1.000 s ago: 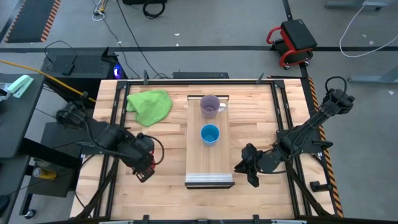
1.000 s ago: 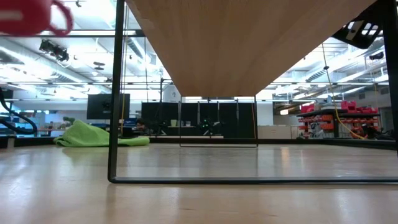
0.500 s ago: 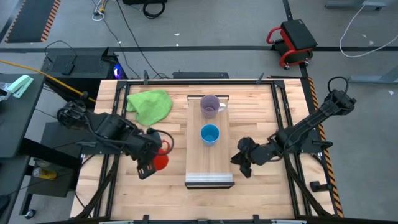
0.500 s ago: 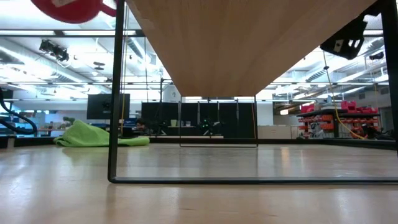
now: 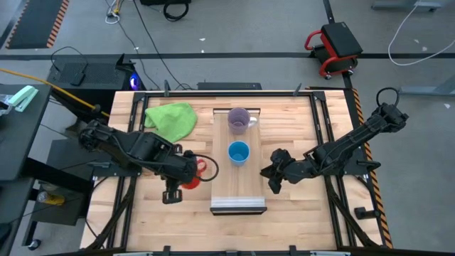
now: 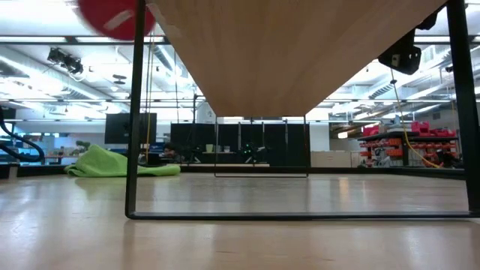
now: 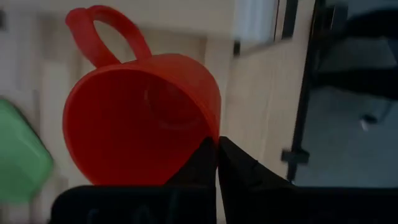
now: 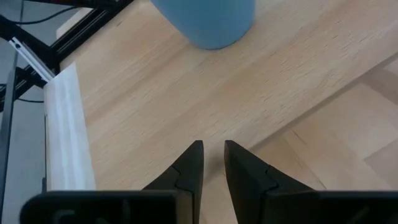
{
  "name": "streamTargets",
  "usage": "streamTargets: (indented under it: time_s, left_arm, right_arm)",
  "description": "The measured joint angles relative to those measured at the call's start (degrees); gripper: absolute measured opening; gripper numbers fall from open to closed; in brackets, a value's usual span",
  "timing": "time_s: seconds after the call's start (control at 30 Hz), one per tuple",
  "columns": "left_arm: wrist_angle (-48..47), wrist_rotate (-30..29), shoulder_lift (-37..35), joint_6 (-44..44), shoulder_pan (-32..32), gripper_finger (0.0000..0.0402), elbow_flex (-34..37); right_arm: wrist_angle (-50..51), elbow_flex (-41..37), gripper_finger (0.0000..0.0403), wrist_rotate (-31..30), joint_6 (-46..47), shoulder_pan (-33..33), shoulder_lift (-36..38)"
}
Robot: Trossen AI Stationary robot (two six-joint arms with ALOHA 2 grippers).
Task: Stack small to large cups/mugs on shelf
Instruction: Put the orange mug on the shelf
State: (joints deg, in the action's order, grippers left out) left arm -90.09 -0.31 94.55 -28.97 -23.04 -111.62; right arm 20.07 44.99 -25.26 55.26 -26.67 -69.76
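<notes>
My left gripper [image 5: 186, 173] is shut on the red mug [image 7: 140, 118] above the tabletop, just left of the shelf [image 5: 239, 181]. In the low view the mug [image 6: 112, 15] shows high up. The purple mug [image 5: 239, 119] stands on the shelf's far end and the blue cup [image 5: 239, 152] at its middle. My right gripper [image 5: 274, 179] hovers at the shelf's right edge, empty, its fingers a narrow gap apart [image 8: 213, 152] and pointing at the blue cup [image 8: 205, 22]. My left gripper holds the red mug by its rim [image 7: 212, 134], on the side away from the handle [image 7: 102, 31]. One finger is inside the mug and one outside. The fingers come from the table's left. The mug is lifted clear, its handle toward the shelf.
A green cloth [image 5: 170, 119] lies at the far left of the table. The shelf's grey strip [image 5: 238, 206] is at its near end. The shelf stands raised on thin black legs [image 6: 133, 112]. Black frame rails run along both table sides.
My left gripper has carried the red mug toward the table's right, closer to the shelf, holding it clear of the table. My right gripper has moved left and a little toward the far edge, up to the shelf's right edge.
</notes>
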Motion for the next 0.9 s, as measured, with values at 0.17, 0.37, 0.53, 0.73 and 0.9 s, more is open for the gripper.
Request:
streamTargets:
  time_s: [0.17, 0.37, 0.53, 0.73, 0.9]
  left_arm:
    - [0.23, -3.96, 2.77, 3.33, -0.01, 0.0008, -6.64]
    - [0.0, -3.96, 8.32, 10.24, -0.09, 0.0008, -11.48]
    - [0.09, -3.98, 12.21, 15.37, -0.04, 0.0008, -12.91]
    - [0.07, -3.95, 13.75, 16.19, 0.88, 0.0008, -12.91]
    - [0.05, -3.94, 13.87, 15.37, 1.73, 0.0008, -12.91]
  right_arm:
    - [-0.3, 0.22, 0.0073, -0.4, -1.69, -0.09, 0.0]
    - [-1.7, 0.22, 0.0073, -1.15, -6.07, -0.32, 0.83]
    - [-2.22, 0.22, 0.0064, -3.02, -9.48, -1.71, 4.48]
    - [-2.4, 0.26, 0.0037, -7.83, -15.63, -4.42, 7.46]
    - [-2.84, 0.28, 0.0007, -19.06, -17.56, -8.94, 5.09]
